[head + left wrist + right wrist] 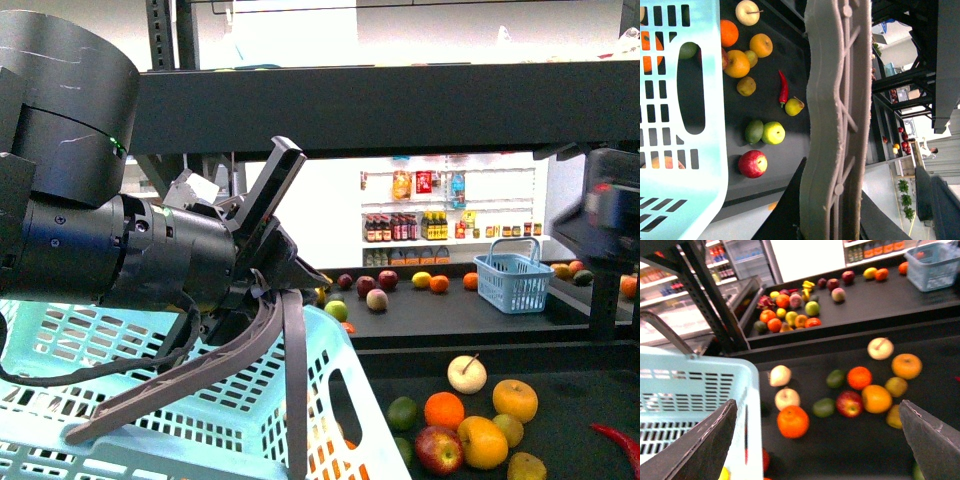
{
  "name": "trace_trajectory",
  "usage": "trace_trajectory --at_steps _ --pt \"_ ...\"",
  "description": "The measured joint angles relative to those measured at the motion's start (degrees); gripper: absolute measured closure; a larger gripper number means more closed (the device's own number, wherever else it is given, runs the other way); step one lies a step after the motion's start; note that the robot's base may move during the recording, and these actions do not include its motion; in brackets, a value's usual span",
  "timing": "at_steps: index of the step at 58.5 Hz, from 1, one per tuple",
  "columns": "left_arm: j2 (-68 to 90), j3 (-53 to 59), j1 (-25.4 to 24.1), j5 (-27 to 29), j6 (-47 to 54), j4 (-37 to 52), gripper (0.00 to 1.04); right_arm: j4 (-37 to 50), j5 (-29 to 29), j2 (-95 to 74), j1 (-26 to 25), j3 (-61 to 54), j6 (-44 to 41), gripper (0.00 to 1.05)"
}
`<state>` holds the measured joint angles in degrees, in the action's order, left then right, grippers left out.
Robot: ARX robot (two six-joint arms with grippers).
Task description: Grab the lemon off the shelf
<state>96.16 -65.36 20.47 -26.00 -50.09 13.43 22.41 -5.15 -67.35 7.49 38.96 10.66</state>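
The lemon point(483, 442), a yellow oval fruit bigger than the orange point(444, 410) beside it, lies on the black shelf deck point(570, 385) among other fruit. It also shows in the right wrist view point(876, 398) and the left wrist view point(737, 64). My right gripper point(817, 440) is open and empty. Its dark fingers point(700, 445) are spread wide above the deck, short of the lemon. My left gripper point(840, 20) is shut on the grey handle of the pale blue basket. It hangs above the pale blue basket point(200, 410), near left in the front view point(285, 330).
An upper shelf deck point(400, 105) runs overhead. The lemon is ringed by a red apple point(439, 449), a cream fruit point(467, 374), a round yellow-orange fruit point(515, 400) and a red chilli point(620, 445). A farther deck holds more fruit and a small blue basket point(514, 282).
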Motion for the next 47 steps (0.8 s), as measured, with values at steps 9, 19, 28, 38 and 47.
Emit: trace_trajectory --at_steps 9,19,28,38,47 --pt "0.0 0.0 0.0 -0.2 0.0 0.0 0.94 -9.4 -9.0 22.1 1.3 -11.8 -5.1 0.07" --pt "0.0 0.0 0.0 -0.1 0.1 0.0 0.94 -23.5 -19.5 44.4 5.4 -17.6 -9.1 0.07" --pt "0.0 0.0 0.0 -0.1 -0.1 0.0 0.94 -26.2 0.3 55.8 -3.1 -22.3 -10.1 0.29" --pt "0.0 0.0 0.0 -0.1 -0.1 0.0 0.94 -24.7 5.0 59.4 -7.1 -30.1 -10.3 0.59" --pt "0.0 0.0 0.0 -0.1 0.0 0.0 0.94 -23.6 5.0 61.6 -7.3 -32.1 -10.3 0.90"
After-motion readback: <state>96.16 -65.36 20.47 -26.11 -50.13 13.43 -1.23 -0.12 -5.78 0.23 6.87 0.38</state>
